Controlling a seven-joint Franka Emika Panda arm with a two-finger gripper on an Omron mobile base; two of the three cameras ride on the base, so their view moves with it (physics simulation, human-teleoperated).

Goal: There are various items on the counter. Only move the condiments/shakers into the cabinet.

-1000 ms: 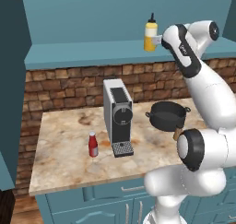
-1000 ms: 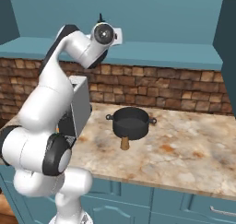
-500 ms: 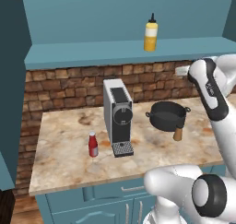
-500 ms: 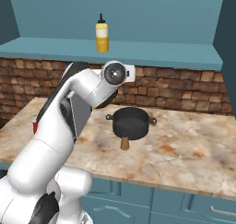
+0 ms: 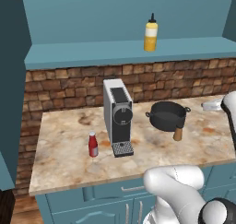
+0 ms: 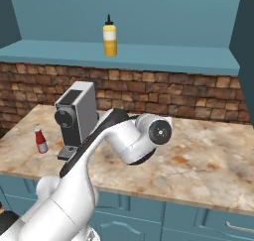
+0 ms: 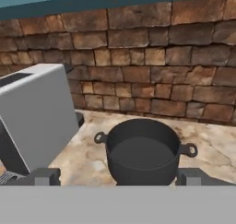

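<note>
Three condiments are showing: the yellow squeeze bottle is standing upright on the cabinet ledge, while the red ketchup bottle and the small brown shaker are sitting on the counter. The coffee machine is standing between them, just right of the ketchup bottle, and the black pot is sitting right of the machine, with the shaker just in front of its right side, close to touching it.

The right base view is showing the yellow bottle and ketchup bottle, but the white arm is covering the pot and shaker there. The hand view is looking straight at the pot, empty inside, with the coffee machine to its left and the brick wall behind. The gripper is showing its two tips spread wide, one at each side of the pot, holding nothing.

Open counter is lying right of the pot and along the front edge; the ledge is running bare on both sides of the yellow bottle.
</note>
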